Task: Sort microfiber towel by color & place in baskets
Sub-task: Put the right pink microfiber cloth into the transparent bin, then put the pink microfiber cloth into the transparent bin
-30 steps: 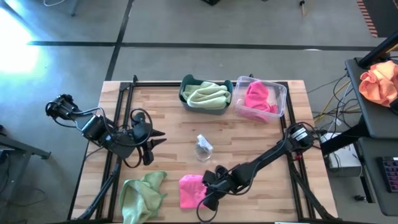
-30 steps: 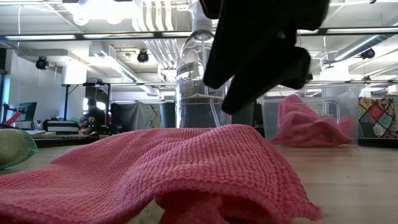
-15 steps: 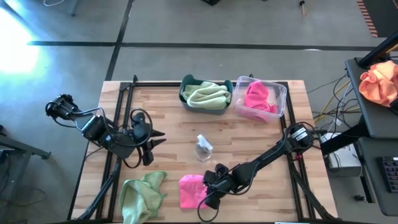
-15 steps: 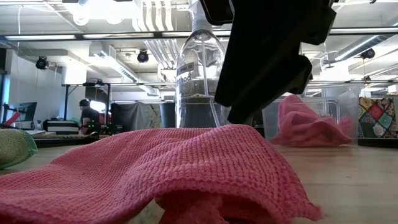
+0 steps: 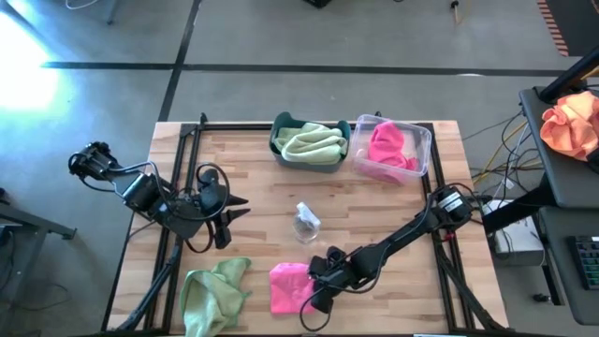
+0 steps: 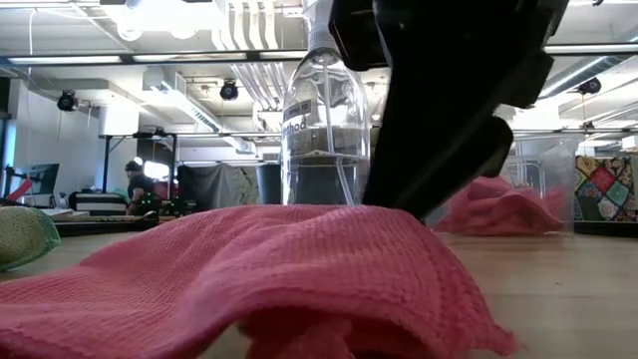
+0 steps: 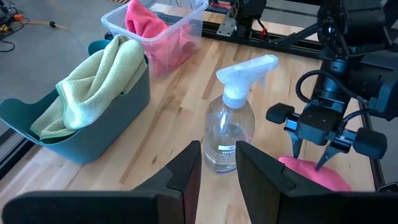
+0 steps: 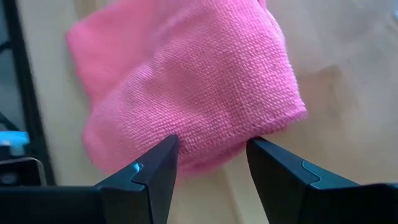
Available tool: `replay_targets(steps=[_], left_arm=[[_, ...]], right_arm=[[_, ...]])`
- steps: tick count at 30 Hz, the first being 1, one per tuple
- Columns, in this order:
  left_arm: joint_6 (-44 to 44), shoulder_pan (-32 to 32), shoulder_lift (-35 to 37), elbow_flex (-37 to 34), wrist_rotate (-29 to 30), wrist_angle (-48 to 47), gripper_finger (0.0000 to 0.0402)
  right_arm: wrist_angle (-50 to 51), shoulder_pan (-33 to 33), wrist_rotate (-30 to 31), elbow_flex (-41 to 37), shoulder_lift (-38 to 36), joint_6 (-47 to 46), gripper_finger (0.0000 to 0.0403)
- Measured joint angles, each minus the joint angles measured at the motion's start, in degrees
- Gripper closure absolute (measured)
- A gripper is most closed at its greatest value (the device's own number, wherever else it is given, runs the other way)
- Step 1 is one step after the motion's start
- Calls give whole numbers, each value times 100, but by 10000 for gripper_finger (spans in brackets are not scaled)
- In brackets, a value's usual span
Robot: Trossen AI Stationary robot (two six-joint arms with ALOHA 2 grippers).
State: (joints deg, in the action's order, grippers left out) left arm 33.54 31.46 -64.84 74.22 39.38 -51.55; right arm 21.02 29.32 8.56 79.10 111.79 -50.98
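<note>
Now, right gripper: at the near edge of the table, low over the loose pink towel; its two dark, smooth fingers stand spread, one either side of the towel's rounded fold, and nothing is pinched between them yet.
Loose pink towel: a soft cloth with a fine knitted, looped weave, loosely folded into a fairly flat, rough square on the wood near the front edge, right of the loose green one.
Loose green towel: pale sage, limp and creased, spread flat at the near-left part of the table, partly over the edge.
Left gripper: held above the left side of the table, well apart from both loose cloths; its flat dark fingers are parted with a narrow gap and hold nothing.
Teal basket: an opaque, smooth plastic tub with rounded corners at the far side of the table; a folded sage towel fills it and bulges above the rim.
Clear basket: a see-through rectangular plastic tub just beside the teal one, on its right; a bright pink towel is bunched inside it.
Spray bottle: clear rounded plastic with a white trigger head, upright near the table's middle, between the baskets and the loose cloths.
Table: pale butcher-block wood in glued strips, framed by black rails.
Orange cloth: a crumpled bundle on a dark stand off the table's right side.
</note>
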Motion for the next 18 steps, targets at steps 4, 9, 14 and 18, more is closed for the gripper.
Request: replay_targets(steps=[4,9,14,18], left_arm=[[-2,0,0,0,0,0,315],[-1,0,0,0,-4,-2,315],[0,1,0,0,-125,-9,315],[2,18,-8,0,-154,-55,315]], right_arm=[[-335,-2,0,-48,0,0,218],[-449,-13,-70,-51,195,-140,218],[-1148,-42,-626,17,661,-421,218],[-1161,-42,-717,267,955,-495,218]])
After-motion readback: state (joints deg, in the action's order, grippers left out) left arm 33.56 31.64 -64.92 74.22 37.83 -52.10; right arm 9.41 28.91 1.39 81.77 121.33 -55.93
